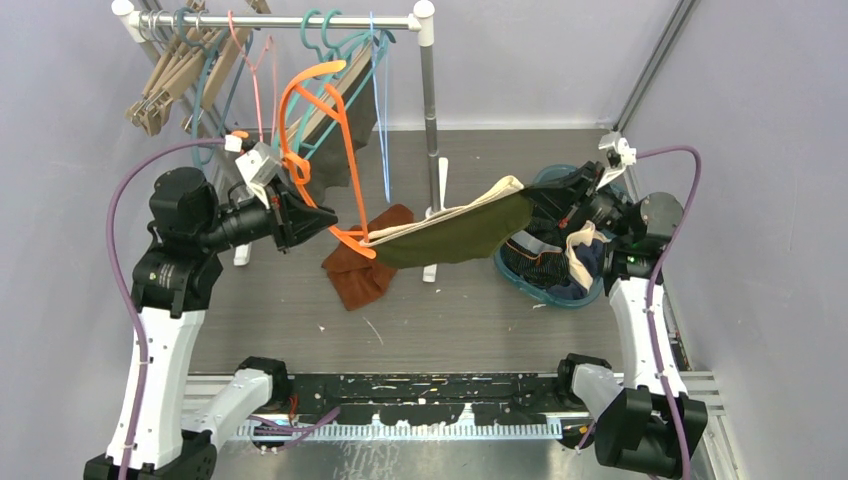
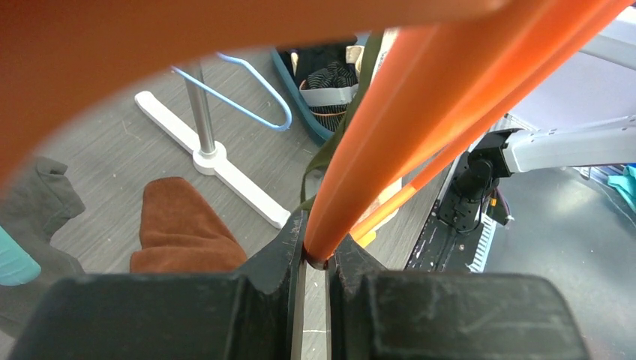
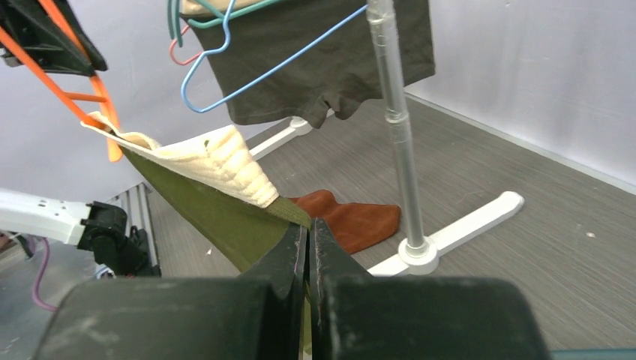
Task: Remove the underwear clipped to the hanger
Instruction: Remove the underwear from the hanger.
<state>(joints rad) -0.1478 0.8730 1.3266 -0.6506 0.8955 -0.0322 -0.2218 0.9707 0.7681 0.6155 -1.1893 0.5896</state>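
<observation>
An orange hanger point(image 1: 322, 150) is held in mid-air, off the rack, by my left gripper point(image 1: 325, 218), which is shut on its bar point(image 2: 352, 187). Olive-green underwear point(image 1: 460, 232) with a cream waistband point(image 3: 217, 161) stretches taut from the hanger's lower end across to my right gripper point(image 1: 535, 212). That gripper point(image 3: 308, 226) is shut on the olive cloth's edge point(image 3: 217, 217). Another dark olive pair point(image 3: 315, 52) hangs on the rack behind. More underwear lies in the teal basket point(image 1: 520, 270).
A white-footed clothes rack point(image 1: 430, 120) stands at the back with several wooden, teal, pink and blue hangers. A rust-brown cloth point(image 1: 365, 265) lies on the grey table below the stretched underwear. The rack's pole point(image 3: 397, 135) stands close to my right gripper.
</observation>
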